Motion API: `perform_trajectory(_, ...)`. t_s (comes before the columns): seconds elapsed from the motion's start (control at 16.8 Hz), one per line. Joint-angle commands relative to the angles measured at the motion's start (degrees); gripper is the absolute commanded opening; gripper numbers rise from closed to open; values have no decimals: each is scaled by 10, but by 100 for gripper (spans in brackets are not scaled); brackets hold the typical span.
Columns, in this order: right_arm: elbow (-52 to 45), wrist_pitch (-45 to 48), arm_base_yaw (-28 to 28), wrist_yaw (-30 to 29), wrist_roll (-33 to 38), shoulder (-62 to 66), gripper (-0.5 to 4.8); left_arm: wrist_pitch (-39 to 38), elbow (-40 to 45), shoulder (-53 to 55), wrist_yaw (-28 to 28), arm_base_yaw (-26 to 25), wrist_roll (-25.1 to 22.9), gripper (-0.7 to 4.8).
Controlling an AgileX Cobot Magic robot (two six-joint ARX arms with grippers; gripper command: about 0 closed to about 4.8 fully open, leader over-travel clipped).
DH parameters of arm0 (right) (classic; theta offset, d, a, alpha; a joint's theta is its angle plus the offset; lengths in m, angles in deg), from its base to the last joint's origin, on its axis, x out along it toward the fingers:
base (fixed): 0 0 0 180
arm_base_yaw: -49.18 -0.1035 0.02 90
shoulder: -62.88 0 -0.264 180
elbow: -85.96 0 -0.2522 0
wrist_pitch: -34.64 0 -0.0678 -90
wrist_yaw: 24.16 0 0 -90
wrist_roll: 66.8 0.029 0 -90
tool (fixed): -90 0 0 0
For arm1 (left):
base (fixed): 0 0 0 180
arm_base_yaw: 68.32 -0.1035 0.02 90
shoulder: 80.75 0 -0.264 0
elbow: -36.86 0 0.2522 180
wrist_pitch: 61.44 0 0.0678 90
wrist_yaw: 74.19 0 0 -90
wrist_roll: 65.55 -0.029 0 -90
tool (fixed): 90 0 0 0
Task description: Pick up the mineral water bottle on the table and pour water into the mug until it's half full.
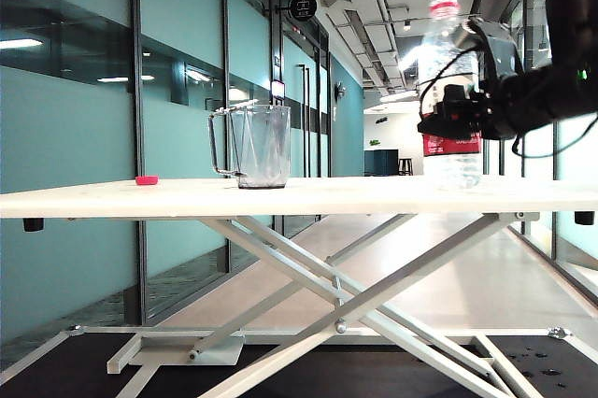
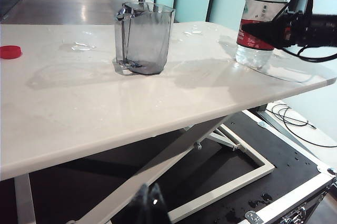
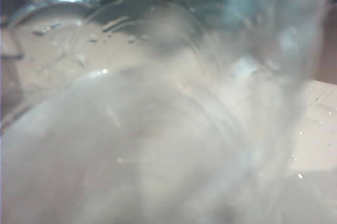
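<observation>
White laminate carries the whole scene: the table (image 1: 308,196) stands on crossed legs in a teal-walled corridor, with the bottle (image 1: 448,90) upright near its right end and the mug (image 1: 257,146) upright near the middle, well apart from it. The right gripper (image 1: 455,123) reaches in level from the right and sits around the bottle at its red label, fingers on either side; the bottle's base looks to be on or just at the tabletop. From the wrist camera the bottle (image 3: 174,129) fills the frame as a clear blur, so the contact itself cannot be read there, but the outside views show the claw partly closed about the body, which reads as a grip taken or very nearly taken. The left gripper (image 2: 149,203) shows only as dark fingertips hanging low off the table's near edge, far from both objects; it is shut.

Judged from this, the step in hand is the pick-up. Next comes a lift clear of the table, a carry across to the mug, then a slow tilt over its rim; the mug appears empty. The bottle's neck looks uncapped, so any jolt in transit could spill. A small red cap (image 1: 147,179) lies beyond the mug at the far left, out of the path. Wet patches glisten on the tabletop around the mug. Nothing stands between bottle and mug.
</observation>
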Motion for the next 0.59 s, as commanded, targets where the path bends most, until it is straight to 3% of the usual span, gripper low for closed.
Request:
perform_trajectory(0.06,30,-76,-20,17,-56,-35,201,6,-1,0,3,0,-3,-5)
perform_trajectory(0.36,140,-306,-97,175,-176,-57,201,6,-1,0,3,0,-2,-5)
perform_trajectory(0.59,207,-392,-142,290,-250,-57,201,6,-1,0,2,0,-3,-5)
